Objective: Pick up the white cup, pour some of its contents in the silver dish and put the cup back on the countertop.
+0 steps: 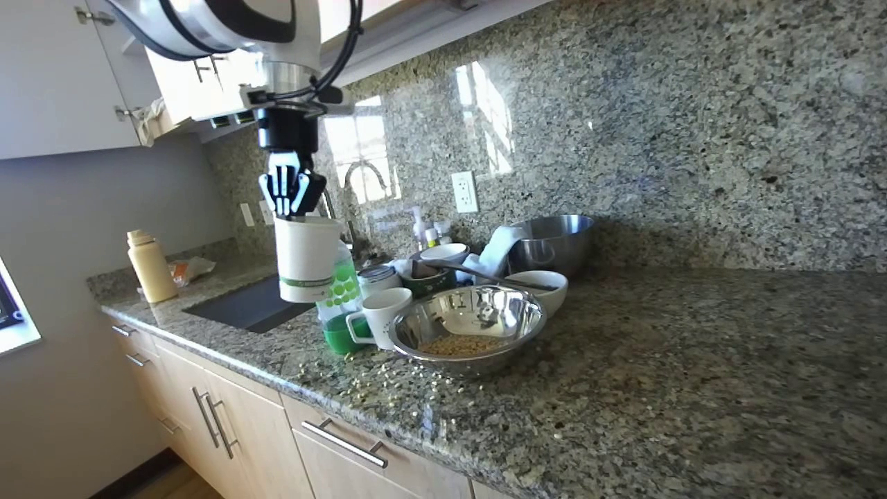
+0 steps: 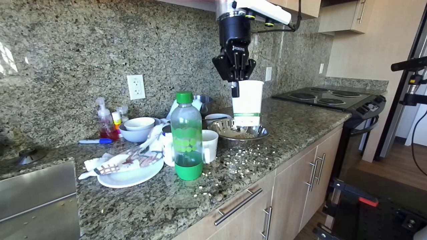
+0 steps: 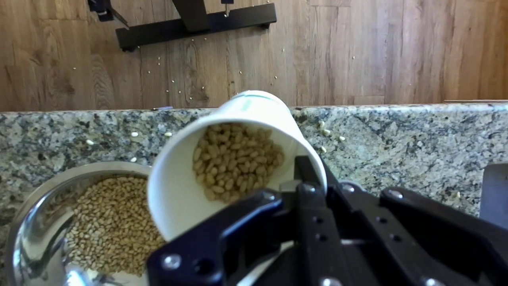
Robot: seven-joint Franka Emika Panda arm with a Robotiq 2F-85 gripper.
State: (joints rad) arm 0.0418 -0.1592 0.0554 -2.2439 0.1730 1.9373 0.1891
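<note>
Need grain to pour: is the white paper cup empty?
Not empty: the wrist view shows pale grains partly filling the white paper cup; their exact depth is unclear.

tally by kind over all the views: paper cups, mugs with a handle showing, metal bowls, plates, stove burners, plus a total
Paper cups: 1
Handled mugs: 1
Metal bowls, silver dish and deep bowl: 2
Plates: 1
Burners: 4
Total: 9

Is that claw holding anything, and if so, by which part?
Yes: the gripper holds the cup by its rim, one finger inside, the other outside.
</note>
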